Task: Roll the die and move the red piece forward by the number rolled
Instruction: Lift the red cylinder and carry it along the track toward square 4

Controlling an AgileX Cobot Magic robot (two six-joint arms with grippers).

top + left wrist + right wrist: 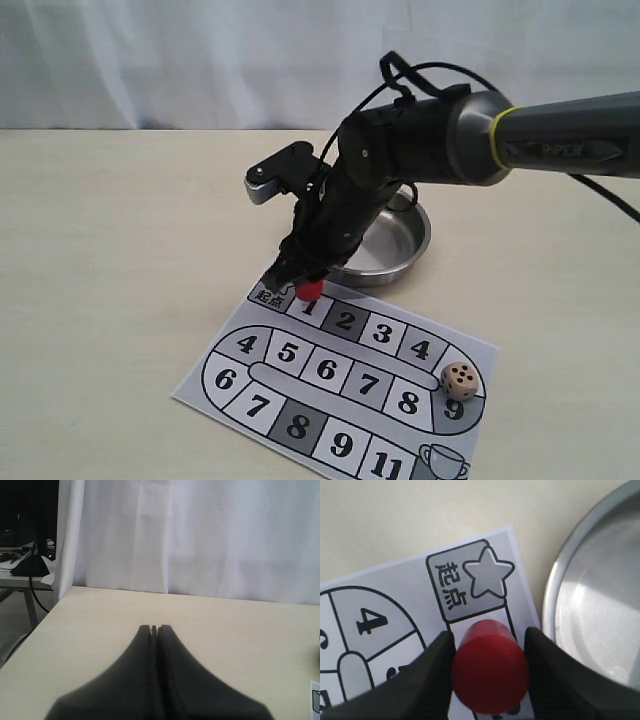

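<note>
The red piece [490, 672] is held just past the star start square [470, 577] of the paper board [200, 388]. My right gripper [490, 632] has one black finger pressed against each side of it, shut on it. In the exterior view the red piece [309, 290] shows under the right gripper [303, 280] at the board's far corner; whether it rests on the paper or hangs just above it is unclear. The die [459, 379] lies on the board's right side beside square 9. My left gripper [154, 628] is shut on nothing over bare table.
A shiny metal bowl [418, 238] sits right behind the board's far edge, close to the right gripper; its rim [555, 590] fills one side of the right wrist view. A white curtain hangs behind the table.
</note>
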